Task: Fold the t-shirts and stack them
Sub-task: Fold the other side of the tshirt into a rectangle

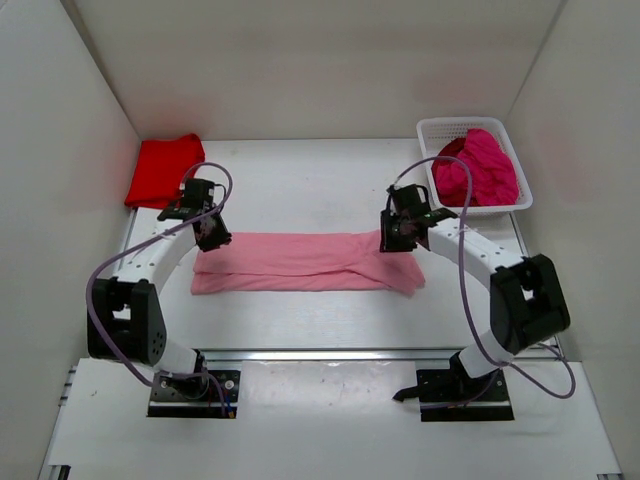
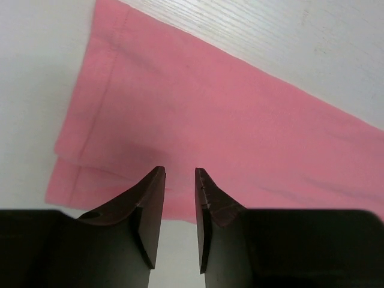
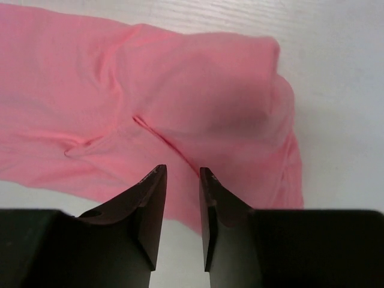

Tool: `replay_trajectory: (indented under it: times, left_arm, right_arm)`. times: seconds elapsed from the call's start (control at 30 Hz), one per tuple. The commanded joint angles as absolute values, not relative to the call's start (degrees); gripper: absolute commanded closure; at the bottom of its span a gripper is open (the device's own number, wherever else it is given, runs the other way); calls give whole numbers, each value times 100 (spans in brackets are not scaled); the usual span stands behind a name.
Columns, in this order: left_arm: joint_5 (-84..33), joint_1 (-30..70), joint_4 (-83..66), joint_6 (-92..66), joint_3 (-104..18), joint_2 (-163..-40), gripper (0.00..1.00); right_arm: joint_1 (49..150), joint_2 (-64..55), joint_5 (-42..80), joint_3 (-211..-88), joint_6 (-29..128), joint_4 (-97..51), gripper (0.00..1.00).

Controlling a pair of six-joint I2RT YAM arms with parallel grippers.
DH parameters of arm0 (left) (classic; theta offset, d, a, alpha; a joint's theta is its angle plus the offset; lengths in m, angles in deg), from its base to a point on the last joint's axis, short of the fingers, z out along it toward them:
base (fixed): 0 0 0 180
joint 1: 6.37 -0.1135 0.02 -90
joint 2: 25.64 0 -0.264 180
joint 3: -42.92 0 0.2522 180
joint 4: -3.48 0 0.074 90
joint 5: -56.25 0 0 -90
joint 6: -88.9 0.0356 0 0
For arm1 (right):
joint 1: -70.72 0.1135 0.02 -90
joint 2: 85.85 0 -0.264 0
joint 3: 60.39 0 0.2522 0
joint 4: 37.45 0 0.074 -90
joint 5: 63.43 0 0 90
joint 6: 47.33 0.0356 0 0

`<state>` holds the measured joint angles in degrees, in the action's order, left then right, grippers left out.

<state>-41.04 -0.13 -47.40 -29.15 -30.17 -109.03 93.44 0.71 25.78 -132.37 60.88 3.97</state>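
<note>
The light pink t-shirt (image 1: 300, 262) lies folded into a long band on the tabletop (image 1: 300, 190), its hemmed end under the left claw (image 2: 180, 171) and its rumpled end under the right claw (image 3: 183, 169). Both claws hang over the cloth with jaws a narrow slit apart, nothing pinched between them. A red t-shirt (image 1: 163, 170) sits beyond the left claw by the back wall, and magenta t-shirts (image 1: 482, 168) are heaped in the white basket (image 1: 440, 125) beyond the right claw.
</note>
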Motion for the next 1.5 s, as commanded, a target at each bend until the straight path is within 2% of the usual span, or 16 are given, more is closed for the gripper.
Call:
replay_trajectory:
  times: [0.0, 0.17, 0.43, 0.6, 0.67, 0.77, 0.97, 1.03, 1.27, 1.3, 1.37, 1.47]
  left_arm:
    - [-3596, -74, -4456, -3001, -2876, -11000, 62]
    - [-3630, -136, -4508, -2870, -2929, -11449, 59]
    - [-3771, -198, -4473, -2685, -2999, -11827, 54]
    - [-3701, -171, -4464, -2755, -3174, -11889, 54]
    - [-3683, -171, -4464, -2772, -3192, -11898, 54]
    - [-3665, -215, -4438, -2781, -3157, -11854, 54]
    - [-3595, -206, -4368, -2817, -3026, -11889, 54]
    - [-3586, -189, -4350, -2790, -3043, -11854, 55]
    - [-3498, -206, -4341, -2826, -3078, -11801, 55]
    - [-3498, -206, -4359, -2843, -3069, -11810, 55]
    - [-3498, -197, -4341, -2843, -3060, -11792, 55]
    - [-3446, -232, -4341, -2860, -3078, -11801, 54]
  right_arm:
    - [9488, 440, 2455, -13742, 6068, -189, 73]
    - [9655, 1214, 2402, -14112, 6112, -136, 73]
    - [9682, 1505, 2472, -14138, 6095, -233, 67]
    - [9752, 1637, 2394, -14148, 6112, -137, 67]
    - [9831, 1628, 2411, -14165, 6112, -102, 74]
    - [9963, 1418, 2271, -14024, 6200, -145, 77]
    - [10042, 1153, 2297, -13910, 6279, -49, 99]
    - [10051, 1022, 2244, -13875, 6253, 3, 100]
    - [10525, 626, 1989, -13875, 6499, 363, 100]
    - [10595, 626, 1946, -13927, 6551, 468, 97]
    - [10867, 600, 2033, -13980, 6604, 548, 86]
    - [11009, 599, 2112, -14156, 6622, 863, 77]
